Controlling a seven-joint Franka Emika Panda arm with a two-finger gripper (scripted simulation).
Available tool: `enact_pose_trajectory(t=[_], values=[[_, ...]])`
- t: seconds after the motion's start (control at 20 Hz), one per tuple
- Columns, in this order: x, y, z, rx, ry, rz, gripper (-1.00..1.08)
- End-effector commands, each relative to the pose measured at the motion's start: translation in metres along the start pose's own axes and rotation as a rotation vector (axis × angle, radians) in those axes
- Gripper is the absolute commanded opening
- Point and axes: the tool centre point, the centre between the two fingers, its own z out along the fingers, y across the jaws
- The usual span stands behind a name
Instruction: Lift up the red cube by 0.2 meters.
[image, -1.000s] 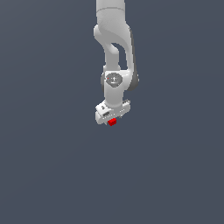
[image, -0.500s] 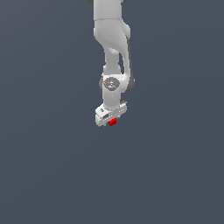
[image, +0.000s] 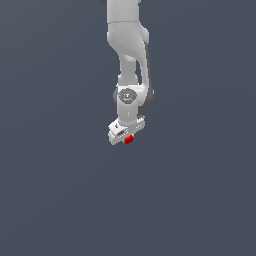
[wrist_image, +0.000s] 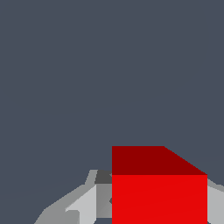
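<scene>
Red cube (image: 129, 140) sits squeezed between the fingers of the white gripper (image: 127, 140); grey floor (image: 60, 190) lies all around.

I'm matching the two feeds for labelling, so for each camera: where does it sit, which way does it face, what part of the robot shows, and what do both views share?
Exterior view: off the arm, its position unknown; it faces the white arm hanging from the frame's top, the gripper holding the red cube against plain grey.
Wrist view: on the wrist, looking along the gripper; grey finger parts flank the red cube, which fills the near corner.
Shared: the cube, the gripper and the grey backdrop.
</scene>
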Motion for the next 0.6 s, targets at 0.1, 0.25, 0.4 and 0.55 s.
enact_pose_trajectory(t=[0.1, 0.25, 0.4, 0.55], values=[[0.0001, 0.0001, -0.0002, 0.000, 0.000, 0.001, -1.00], [0.0001, 0.0001, -0.0002, 0.000, 0.000, 0.001, -1.00], [-0.0001, 0.0000, -0.0005, 0.000, 0.000, 0.001, -1.00], [-0.0002, -0.0001, -0.0042, 0.000, 0.000, 0.001, -1.00]])
